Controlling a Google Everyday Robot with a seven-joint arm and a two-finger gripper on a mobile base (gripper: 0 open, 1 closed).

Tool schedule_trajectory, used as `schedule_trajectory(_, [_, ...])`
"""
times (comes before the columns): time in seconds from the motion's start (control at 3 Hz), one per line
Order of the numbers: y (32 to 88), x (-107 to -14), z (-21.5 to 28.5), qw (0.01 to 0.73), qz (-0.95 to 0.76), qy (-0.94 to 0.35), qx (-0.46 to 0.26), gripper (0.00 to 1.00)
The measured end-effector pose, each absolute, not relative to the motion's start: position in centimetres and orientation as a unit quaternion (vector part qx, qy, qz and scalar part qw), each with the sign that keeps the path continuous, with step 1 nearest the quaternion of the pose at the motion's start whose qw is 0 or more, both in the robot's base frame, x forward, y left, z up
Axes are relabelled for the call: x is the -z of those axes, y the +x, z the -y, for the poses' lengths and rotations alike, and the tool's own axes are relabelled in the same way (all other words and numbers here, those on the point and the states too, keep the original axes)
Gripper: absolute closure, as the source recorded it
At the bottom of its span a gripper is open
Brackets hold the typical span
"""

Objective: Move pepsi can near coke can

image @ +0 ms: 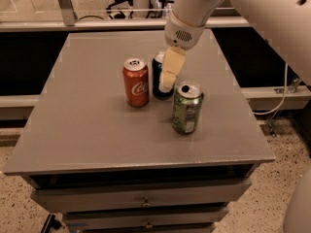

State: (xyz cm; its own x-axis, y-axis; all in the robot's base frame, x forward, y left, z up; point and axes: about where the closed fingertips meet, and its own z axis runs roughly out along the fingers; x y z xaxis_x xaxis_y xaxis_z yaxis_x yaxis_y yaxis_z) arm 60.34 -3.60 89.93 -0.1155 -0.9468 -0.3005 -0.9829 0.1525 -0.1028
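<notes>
The pepsi can [156,79] is dark blue and stands upright on the grey table [87,130], just right of the coke can [135,82], with a small gap between them. The coke can is red with white script and stands upright. My gripper [164,80] comes down from the upper right and sits around the pepsi can, covering its right side and most of its top. The pepsi can rests on the table surface.
A green can [186,108] stands upright just in front and to the right of the pepsi can, close under my gripper. The table's front edge has drawers [146,200] below it. A dark gap and a railing lie behind the table.
</notes>
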Motion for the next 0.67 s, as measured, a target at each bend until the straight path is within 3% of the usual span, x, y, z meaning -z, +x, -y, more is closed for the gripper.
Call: schedule_trajectory(0.67, [60.17,-90.36,3.83,0.151,-0.748,-0.643,-0.060,0.00])
